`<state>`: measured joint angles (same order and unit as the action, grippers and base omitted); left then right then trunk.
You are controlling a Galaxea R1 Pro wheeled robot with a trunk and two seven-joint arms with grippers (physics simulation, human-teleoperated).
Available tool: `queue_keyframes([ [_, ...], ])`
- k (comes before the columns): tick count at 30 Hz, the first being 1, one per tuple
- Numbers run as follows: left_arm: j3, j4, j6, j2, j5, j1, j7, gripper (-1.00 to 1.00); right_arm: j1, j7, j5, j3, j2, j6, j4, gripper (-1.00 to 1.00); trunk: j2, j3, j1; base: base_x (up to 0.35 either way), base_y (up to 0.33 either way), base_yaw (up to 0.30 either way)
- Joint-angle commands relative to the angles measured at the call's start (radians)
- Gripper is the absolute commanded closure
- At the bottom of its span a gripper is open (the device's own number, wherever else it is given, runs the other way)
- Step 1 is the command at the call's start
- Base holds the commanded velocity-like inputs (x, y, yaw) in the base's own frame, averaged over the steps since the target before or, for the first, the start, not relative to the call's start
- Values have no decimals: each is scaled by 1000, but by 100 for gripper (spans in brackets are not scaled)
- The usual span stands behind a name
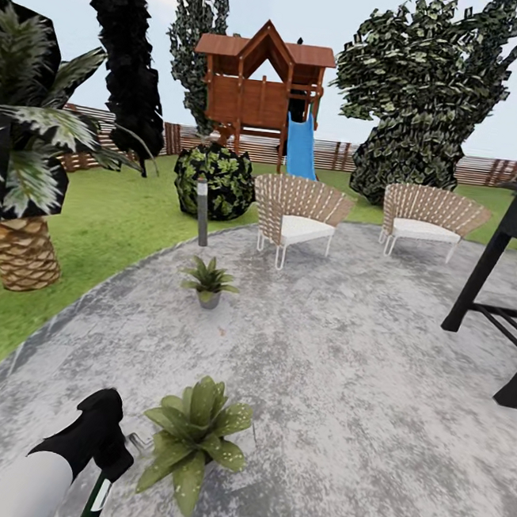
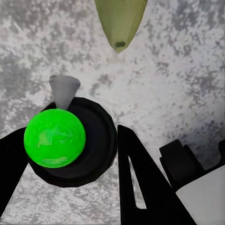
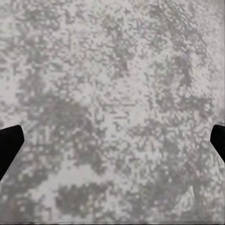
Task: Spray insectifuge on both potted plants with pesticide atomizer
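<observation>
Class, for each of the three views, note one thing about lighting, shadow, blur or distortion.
Head view: flat even light, wide-angle bending at the edges, near potted plant barely shadowed. Left wrist view: green-capped pesticide atomizer sharp, a leaf tip soft. Right wrist view: patio blotchy and pixelated.

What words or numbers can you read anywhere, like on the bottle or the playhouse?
None can be read.
The pesticide atomizer in the left gripper shows a dark green body with a white band, but no letters.
The wooden playhouse, the blue slide and the wicker chairs carry no signs or numbers.
</observation>
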<state>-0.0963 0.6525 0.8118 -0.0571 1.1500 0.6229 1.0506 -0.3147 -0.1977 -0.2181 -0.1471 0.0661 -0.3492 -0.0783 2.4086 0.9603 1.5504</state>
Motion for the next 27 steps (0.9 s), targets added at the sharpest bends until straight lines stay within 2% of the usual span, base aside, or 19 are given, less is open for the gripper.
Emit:
queue_keyframes([
  [1,-3,2,4,0,7,0,8,100,-1,-3,-11,-8,0,-4,2,-100,0,1,0,-9,333,-298],
  [27,-3,8,4,0,7,1,8,100,-1,-3,-11,-8,0,-4,2,-100,0,6,0,5,337,-297],
])
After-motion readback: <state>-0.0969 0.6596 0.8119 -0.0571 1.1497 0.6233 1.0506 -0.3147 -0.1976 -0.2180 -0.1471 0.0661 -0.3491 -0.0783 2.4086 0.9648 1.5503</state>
